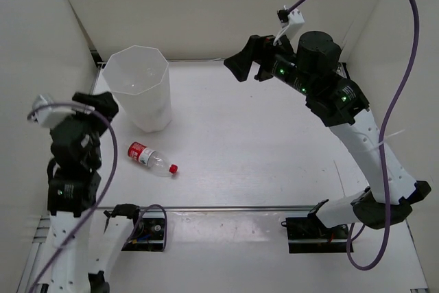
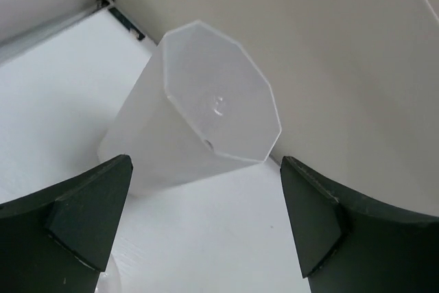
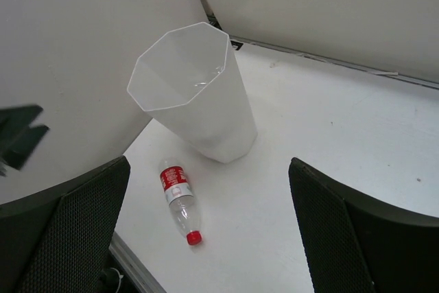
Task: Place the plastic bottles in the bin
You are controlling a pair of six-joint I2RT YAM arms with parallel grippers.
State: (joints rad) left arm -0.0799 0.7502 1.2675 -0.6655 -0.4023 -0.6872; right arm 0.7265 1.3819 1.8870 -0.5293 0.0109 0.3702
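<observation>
The translucent white faceted bin [image 1: 140, 87] stands upright at the back left of the table. It also shows in the left wrist view [image 2: 206, 108] and the right wrist view [image 3: 199, 94]. One clear plastic bottle with a red label and red cap [image 1: 152, 158] lies on its side just in front of the bin, and also shows in the right wrist view [image 3: 177, 200]. No other bottle is in view. My left gripper [image 1: 103, 104] is open and empty, raised just left of the bin [image 2: 206, 224]. My right gripper [image 1: 250, 70] is open and empty, high at the back centre [image 3: 209, 231].
White walls [image 1: 206, 5] enclose the table on the left, back and right. A metal rail [image 1: 233, 208] runs along the near edge between the two arm bases. A purple cable [image 1: 405, 66] loops above the right arm.
</observation>
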